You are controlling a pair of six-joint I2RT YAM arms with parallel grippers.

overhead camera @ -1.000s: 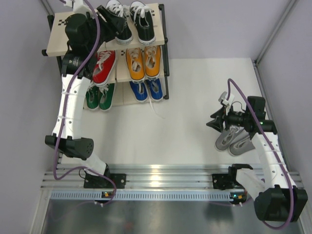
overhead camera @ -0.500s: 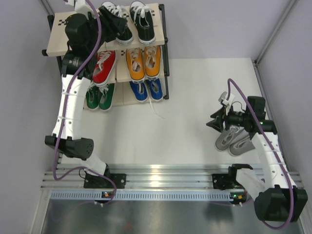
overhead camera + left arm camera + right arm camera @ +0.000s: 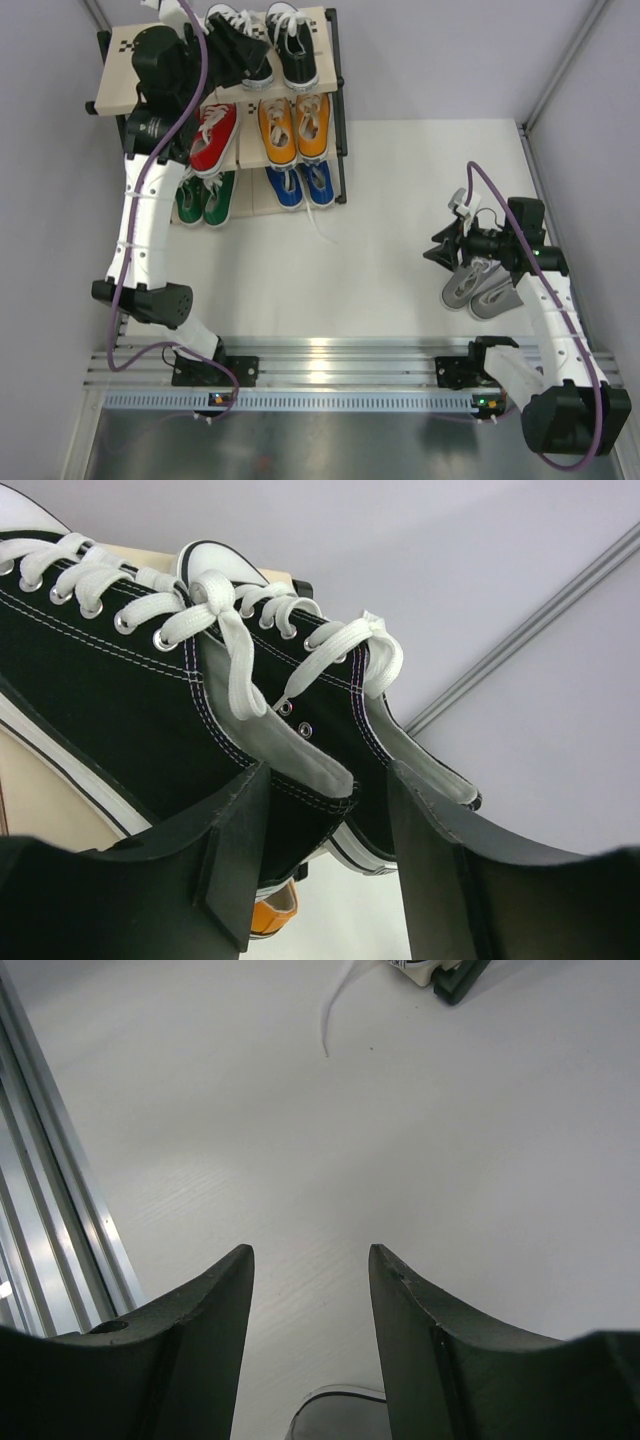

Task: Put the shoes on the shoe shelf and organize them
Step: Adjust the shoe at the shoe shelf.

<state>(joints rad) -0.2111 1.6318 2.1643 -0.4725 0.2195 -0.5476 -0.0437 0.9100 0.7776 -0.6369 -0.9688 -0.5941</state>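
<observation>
Grey shoes (image 3: pixel 480 288) were the one pair not on the shelf (image 3: pixel 112 90). They lay on the table (image 3: pixel 380 200) at 4 o'clock in the top view, well apart from the shelf at 11 o'clock. They sat side by side, long axes running 2 to 8 o'clock, just beside the right gripper (image 3: pixel 310 1260) and at 5 o'clock from it. Its fingers were spread and held nothing. That arm was much the nearer.

At the shelf's top tier, the left gripper (image 3: pixel 328 780) had its jaws part-way apart astride the heel of the near black shoe (image 3: pixel 120 700). That shoe rested beside its mate (image 3: pixel 340 680). Whether the pads pressed it I could not tell. The grey pair looked like the right arm's job, by drawing back onto a heel.
</observation>
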